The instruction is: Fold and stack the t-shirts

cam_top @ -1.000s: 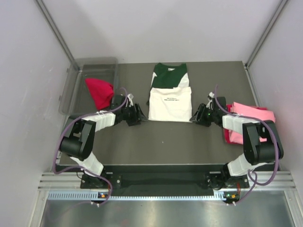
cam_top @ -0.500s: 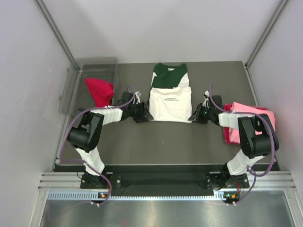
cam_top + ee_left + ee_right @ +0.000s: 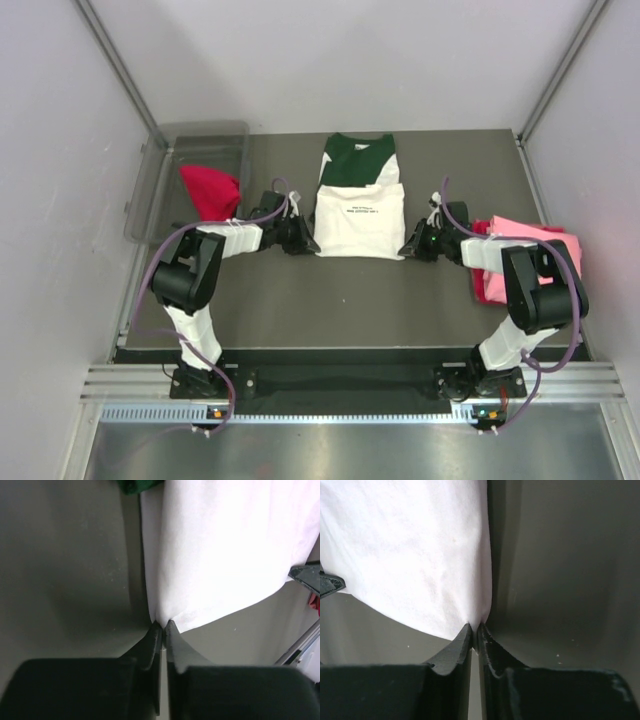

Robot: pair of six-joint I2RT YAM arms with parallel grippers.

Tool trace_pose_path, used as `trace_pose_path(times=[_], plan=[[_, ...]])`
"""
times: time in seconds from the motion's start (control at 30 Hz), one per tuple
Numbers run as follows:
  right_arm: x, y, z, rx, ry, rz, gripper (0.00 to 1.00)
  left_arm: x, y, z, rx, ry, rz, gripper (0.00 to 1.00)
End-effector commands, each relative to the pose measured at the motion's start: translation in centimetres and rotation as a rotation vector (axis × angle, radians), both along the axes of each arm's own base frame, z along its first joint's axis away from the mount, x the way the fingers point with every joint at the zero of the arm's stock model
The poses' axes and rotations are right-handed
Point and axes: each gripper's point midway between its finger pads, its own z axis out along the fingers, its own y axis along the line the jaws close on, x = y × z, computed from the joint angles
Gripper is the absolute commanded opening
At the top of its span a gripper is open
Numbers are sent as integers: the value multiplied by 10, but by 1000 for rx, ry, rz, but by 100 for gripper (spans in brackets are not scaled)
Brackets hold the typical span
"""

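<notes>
From above, the white t-shirt (image 3: pixel 360 212) lies flat in the middle of the table (image 3: pixel 350 300), sides tucked in so it makes a narrow oblong; its long axis runs straight away from the arms, green shoulders and collar at the far end, hem towards the bases, chest print facing up. The left gripper (image 3: pixel 307 242) sits at the near left corner of the hem and the right gripper (image 3: pixel 409 247) at the near right corner, both low against the tabletop. A red t-shirt (image 3: pixel 210 194) is bunched in the bin (image 3: pixel 200 138) off to the left; a pink t-shirt (image 3: pixel 528 236) lies at the right edge, well apart from the work.

In the left wrist view, the jaws are drawn together with the white corner nipped between the tips; a scrap of green sleeve shows at the top edge.

In the right wrist view, it's the same story mirrored; the jaws are closed on the opposite hem corner, with the cloth fanning out from the pinch.

I'd say the white shirt's fold is the step in hand, with both corners secured. The next move looks to call for raising both corners evenly and carrying the hem over towards the collar, halving the long axis; uneven lift would skew the fold.
</notes>
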Motion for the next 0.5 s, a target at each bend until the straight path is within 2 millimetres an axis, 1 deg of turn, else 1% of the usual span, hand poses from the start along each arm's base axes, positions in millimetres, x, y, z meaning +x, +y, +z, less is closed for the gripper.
trace_pose_path(times=[0.0,0.07,0.17,0.2,0.23,0.27,0.3,0.33,0.37,0.4,0.43,0.47], plan=[[-3,3,-3,-27,-17,35,6,-9,5,-22,58,29,-20,0],[-4,4,-1,-26,-25,43,0,-12,3,-23,60,33,-33,0],[-7,6,4,-22,-44,53,0,-16,0,-19,46,28,-39,0],[-10,7,5,-14,-45,60,0,-21,0,-20,45,33,-43,0],[-17,7,2,-9,-31,61,0,-22,-1,-10,35,16,-39,0],[-26,8,4,11,-20,72,0,-28,-1,-3,30,7,-41,0],[-27,10,9,24,-25,72,0,-34,-1,-7,38,26,-47,0],[-38,9,6,32,-2,75,0,-36,0,4,43,0,-46,0],[-42,10,14,45,-20,80,0,-48,3,3,65,22,-52,0],[-52,11,14,55,-1,87,0,-57,-1,5,76,20,-70,0],[-64,9,9,55,22,88,0,-61,-1,16,76,-8,-70,0],[-69,8,17,60,2,90,0,-76,2,11,86,13,-77,0]])
